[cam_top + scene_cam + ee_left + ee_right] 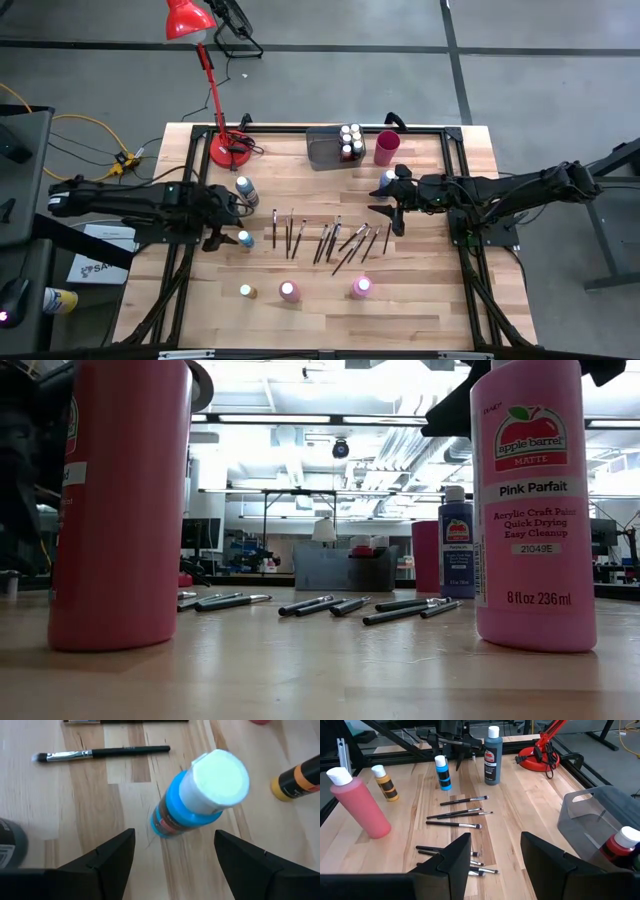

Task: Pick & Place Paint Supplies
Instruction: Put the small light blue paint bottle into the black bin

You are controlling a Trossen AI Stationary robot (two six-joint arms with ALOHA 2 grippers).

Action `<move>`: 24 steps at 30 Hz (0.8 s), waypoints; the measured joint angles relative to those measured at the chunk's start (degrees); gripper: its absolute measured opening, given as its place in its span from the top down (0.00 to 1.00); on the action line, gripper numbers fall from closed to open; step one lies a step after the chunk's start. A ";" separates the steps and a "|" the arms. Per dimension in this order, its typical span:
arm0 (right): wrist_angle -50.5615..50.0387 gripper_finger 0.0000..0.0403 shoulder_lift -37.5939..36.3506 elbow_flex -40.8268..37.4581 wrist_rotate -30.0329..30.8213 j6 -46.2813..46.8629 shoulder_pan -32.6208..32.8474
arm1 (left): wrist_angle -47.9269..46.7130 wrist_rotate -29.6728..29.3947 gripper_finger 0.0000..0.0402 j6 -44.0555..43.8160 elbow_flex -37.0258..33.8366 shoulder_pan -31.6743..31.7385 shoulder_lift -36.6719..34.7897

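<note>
A workshop or robotics lab: concrete floor (330, 90), exposed ceiling ducts (400, 450) with strip lights (265, 418), distant workbenches (250, 555), yellow cables (85, 125) beside the butcher-block surface (320, 300).

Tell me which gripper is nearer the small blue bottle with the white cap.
Left. The left gripper is right beside the blue bottle, fingers open on either side of it. The right gripper is far across the row of brushes.

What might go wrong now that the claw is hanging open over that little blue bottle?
The left gripper stands open around the small blue bottle; closing off-centre might tip it. If it falls, it could roll into the nearby paintbrush or the yellow bottle. The tall dark-blue bottle stands close, so a wide swing might knock it.
</note>
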 joint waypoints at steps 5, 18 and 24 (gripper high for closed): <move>0.00 0.59 0.00 0.00 0.00 0.00 0.00 | 2.84 -0.45 0.33 1.65 0.00 -0.14 2.72; -0.02 0.59 0.02 0.00 0.00 0.00 0.00 | 14.33 -7.34 0.33 1.35 0.00 -9.50 14.38; -0.02 0.59 0.00 0.00 0.00 0.00 -0.01 | 16.30 -12.83 0.34 -1.43 0.01 -11.77 16.86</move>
